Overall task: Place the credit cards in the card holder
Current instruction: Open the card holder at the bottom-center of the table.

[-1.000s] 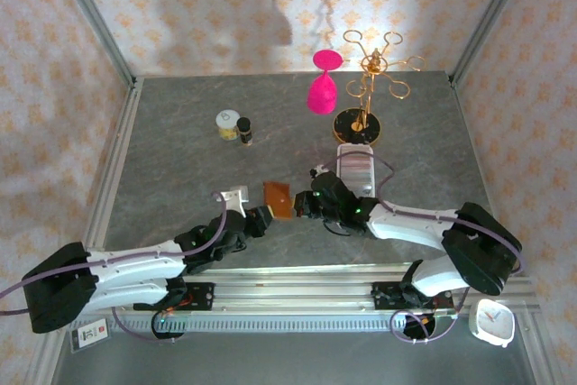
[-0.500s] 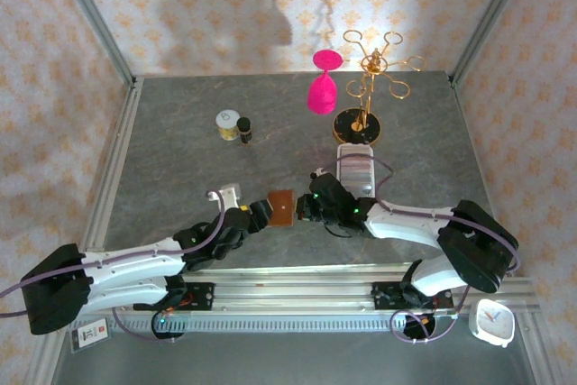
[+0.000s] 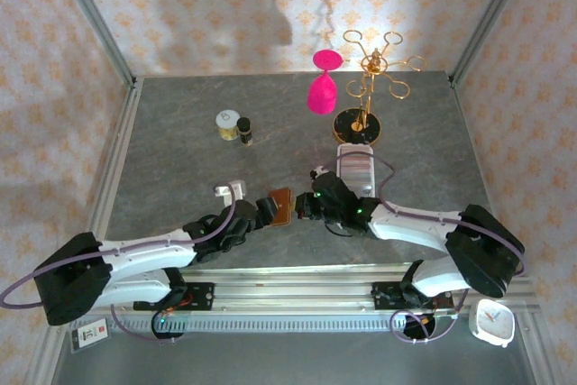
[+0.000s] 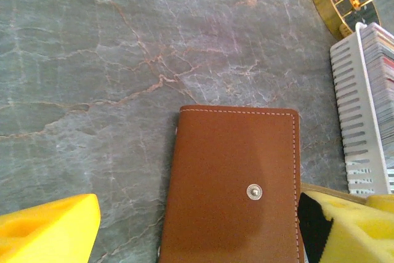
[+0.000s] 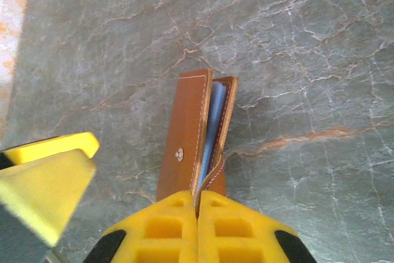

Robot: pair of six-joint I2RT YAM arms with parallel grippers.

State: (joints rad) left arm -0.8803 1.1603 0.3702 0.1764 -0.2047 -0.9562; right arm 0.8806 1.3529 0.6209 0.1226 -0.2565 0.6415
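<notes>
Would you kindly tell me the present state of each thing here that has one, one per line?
Wallet: almost closed, its leaves slightly apart, pinched at one edge.
Right claw: shut on the wallet.
Left claw: open, with a finger on either side of the wallet.
White tray: holds a row of cards.
Small bottle: upright, capped.
</notes>
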